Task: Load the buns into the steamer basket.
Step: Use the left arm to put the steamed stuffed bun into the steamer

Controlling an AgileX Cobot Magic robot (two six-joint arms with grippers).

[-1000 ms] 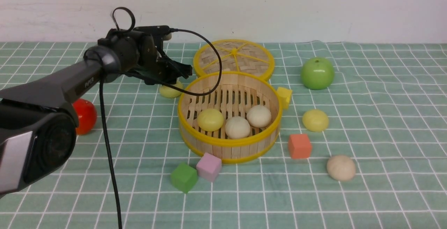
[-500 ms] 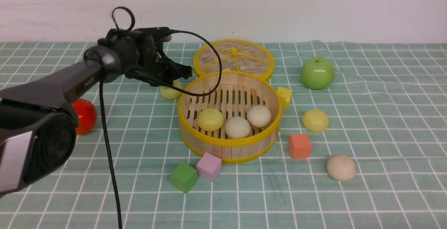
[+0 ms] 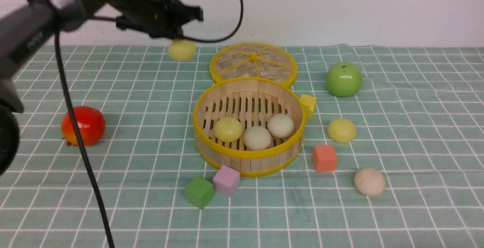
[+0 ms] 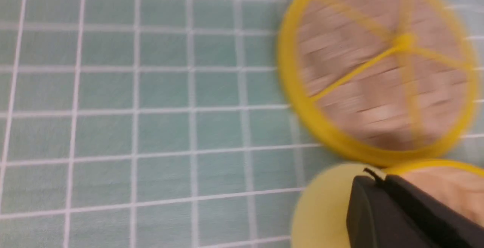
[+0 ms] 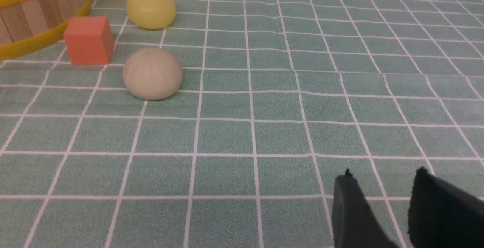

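The steamer basket [image 3: 247,155] stands mid-table holding three buns: one pale yellow [image 3: 227,129] and two beige [image 3: 257,137] [image 3: 280,125]. High above the cloth to the basket's back left, my left gripper [image 3: 177,38] is shut on a pale yellow bun [image 3: 182,49] that hangs under its tips. In the left wrist view that gripper [image 4: 378,178] has its fingers pressed together over the bun [image 4: 321,206], blurred. To the basket's right lie a yellow bun [image 3: 341,130] and a beige bun [image 3: 369,181]. My right gripper [image 5: 382,176] is open low over bare cloth, well short of the beige bun [image 5: 152,74].
The flat woven lid [image 3: 253,62] lies behind the basket. A green apple [image 3: 343,79] sits back right and a red fruit [image 3: 84,125] at the left. Yellow [image 3: 308,104], orange [image 3: 324,158], pink [image 3: 226,180] and green [image 3: 199,192] cubes ring the basket. A black cable [image 3: 83,157] hangs from the left arm.
My left gripper shut on the yellow bun beside the basket's back left and then rose high, lifting the bun off the cloth. The red fruit now shows fully.
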